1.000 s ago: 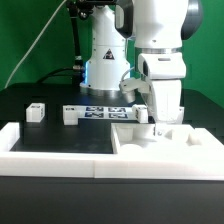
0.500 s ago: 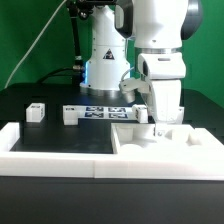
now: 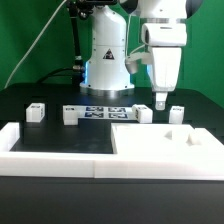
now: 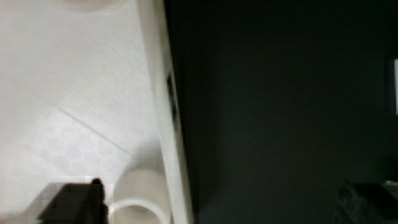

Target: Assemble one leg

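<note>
My gripper (image 3: 158, 103) hangs above the far edge of the large white tray-like part (image 3: 165, 148), clear of it. Its jaws stand wide apart and empty. Several small white legs stand on the black table: two at the exterior view's left (image 3: 36, 112) (image 3: 70, 115) and two just behind the tray (image 3: 145, 114) (image 3: 176, 113). In the wrist view the gripper (image 4: 222, 205) straddles the tray's edge (image 4: 171, 90). Dark fingertips (image 4: 71, 205) show at both sides. A white rounded post (image 4: 139, 200) stands close to one finger, and I cannot tell whether it touches it.
The marker board (image 3: 105, 111) lies in front of the arm's white base (image 3: 105, 55). A long white rail (image 3: 50, 143) runs along the front left, joining the tray. A green backdrop stands behind.
The gripper has risen out of the tray, where it stood low half a second ago. The two legs behind the tray now show.
</note>
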`<state>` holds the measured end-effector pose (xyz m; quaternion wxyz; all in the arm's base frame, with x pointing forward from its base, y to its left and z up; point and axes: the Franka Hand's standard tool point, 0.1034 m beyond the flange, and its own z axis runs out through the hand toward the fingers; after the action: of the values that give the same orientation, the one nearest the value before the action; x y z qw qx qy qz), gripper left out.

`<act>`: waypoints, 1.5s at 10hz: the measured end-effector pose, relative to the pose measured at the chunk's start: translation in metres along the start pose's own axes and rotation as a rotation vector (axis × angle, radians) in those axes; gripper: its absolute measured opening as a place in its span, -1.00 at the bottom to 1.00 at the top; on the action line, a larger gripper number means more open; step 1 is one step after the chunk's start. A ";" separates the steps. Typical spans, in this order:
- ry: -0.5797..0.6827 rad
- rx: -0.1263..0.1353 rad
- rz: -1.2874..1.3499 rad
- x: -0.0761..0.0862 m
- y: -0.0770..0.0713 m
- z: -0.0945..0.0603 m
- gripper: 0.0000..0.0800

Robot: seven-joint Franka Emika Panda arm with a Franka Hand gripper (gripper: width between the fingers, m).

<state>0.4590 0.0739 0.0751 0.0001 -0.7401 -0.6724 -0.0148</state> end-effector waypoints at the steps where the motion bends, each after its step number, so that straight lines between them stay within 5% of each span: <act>1: -0.007 -0.011 0.037 -0.003 -0.007 -0.010 0.62; 6: -0.001 -0.010 0.300 -0.004 -0.010 -0.006 0.62; 9: 0.054 -0.027 0.669 -0.013 -0.039 0.010 0.62; 15: 0.075 0.022 1.316 0.013 -0.046 0.014 0.62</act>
<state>0.4150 0.0915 0.0608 0.0398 -0.9956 -0.0793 -0.0305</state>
